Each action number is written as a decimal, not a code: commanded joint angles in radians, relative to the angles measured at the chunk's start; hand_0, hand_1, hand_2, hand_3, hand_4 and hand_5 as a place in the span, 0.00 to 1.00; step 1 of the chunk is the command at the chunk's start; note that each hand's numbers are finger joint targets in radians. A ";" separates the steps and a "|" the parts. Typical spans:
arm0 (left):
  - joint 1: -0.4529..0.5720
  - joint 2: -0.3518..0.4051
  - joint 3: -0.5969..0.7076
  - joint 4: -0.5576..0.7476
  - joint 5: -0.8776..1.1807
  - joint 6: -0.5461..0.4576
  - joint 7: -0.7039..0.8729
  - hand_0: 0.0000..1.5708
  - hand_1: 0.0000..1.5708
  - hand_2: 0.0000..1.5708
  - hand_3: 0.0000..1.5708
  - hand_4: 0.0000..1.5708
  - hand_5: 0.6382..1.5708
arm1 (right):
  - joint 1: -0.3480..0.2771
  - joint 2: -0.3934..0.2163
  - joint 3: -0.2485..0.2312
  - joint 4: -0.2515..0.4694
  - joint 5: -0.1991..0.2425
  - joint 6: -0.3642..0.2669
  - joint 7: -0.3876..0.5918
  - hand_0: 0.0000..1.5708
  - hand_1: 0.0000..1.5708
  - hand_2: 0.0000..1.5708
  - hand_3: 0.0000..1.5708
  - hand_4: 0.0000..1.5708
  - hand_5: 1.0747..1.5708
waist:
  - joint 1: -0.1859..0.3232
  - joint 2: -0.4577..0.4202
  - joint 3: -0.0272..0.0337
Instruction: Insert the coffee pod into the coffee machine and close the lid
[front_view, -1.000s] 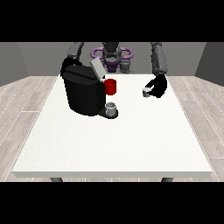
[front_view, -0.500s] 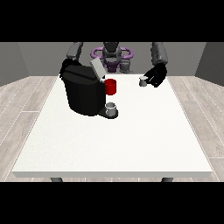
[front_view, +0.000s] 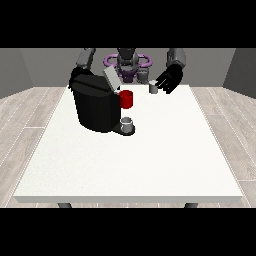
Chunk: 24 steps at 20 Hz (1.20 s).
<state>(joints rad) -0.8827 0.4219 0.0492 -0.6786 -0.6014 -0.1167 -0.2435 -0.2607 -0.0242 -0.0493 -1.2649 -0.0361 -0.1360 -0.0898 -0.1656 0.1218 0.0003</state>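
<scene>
The black coffee machine (front_view: 96, 107) stands near the table's (front_view: 150, 165) far left corner, its lid (front_view: 111, 78) tilted up, a red part (front_view: 126, 99) and a grey cup (front_view: 127, 123) at its front. The small grey coffee pod (front_view: 153, 88) is at the far edge, held in the hand at the view's right (front_view: 169, 80). The hand at the view's left is hidden behind the machine. The near half offers wide bare room.

My hand at view's right (front_view: 168, 80) hovers over table's (front_view: 150, 160) far edge, fingers holding small grey coffee pod (front_view: 153, 88). Black coffee machine (front_view: 95, 102) lid (front_view: 111, 79) up.
</scene>
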 joint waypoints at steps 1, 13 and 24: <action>-0.055 -0.056 -0.006 -0.029 -0.004 -0.020 0.089 0.80 0.80 0.85 0.82 0.34 1.00 | -0.044 -0.003 -0.010 0.037 0.001 -0.008 0.010 0.00 0.00 0.00 0.00 0.30 1.00 | 0.013 -0.013 0.0000; -0.199 0.028 0.066 0.017 -0.002 -0.021 0.126 0.80 0.80 0.84 0.80 0.31 1.00 | -0.033 -0.024 0.031 -0.067 0.010 0.016 0.021 0.00 0.00 0.00 0.00 0.32 1.00 | -0.111 0.048 -0.0001; -0.281 0.033 0.074 0.030 -0.022 0.001 0.121 0.83 0.83 0.85 0.79 0.31 1.00 | -0.109 -0.024 0.010 -0.102 0.006 -0.008 0.029 0.00 0.00 0.00 0.00 0.29 1.00 | -0.128 0.147 0.0001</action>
<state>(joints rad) -1.1325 0.4740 0.1286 -0.6390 -0.6127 -0.1336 -0.1383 -0.3325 -0.0313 -0.0031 -1.3874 -0.0127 -0.1512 -0.0343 -0.2995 0.2288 0.0001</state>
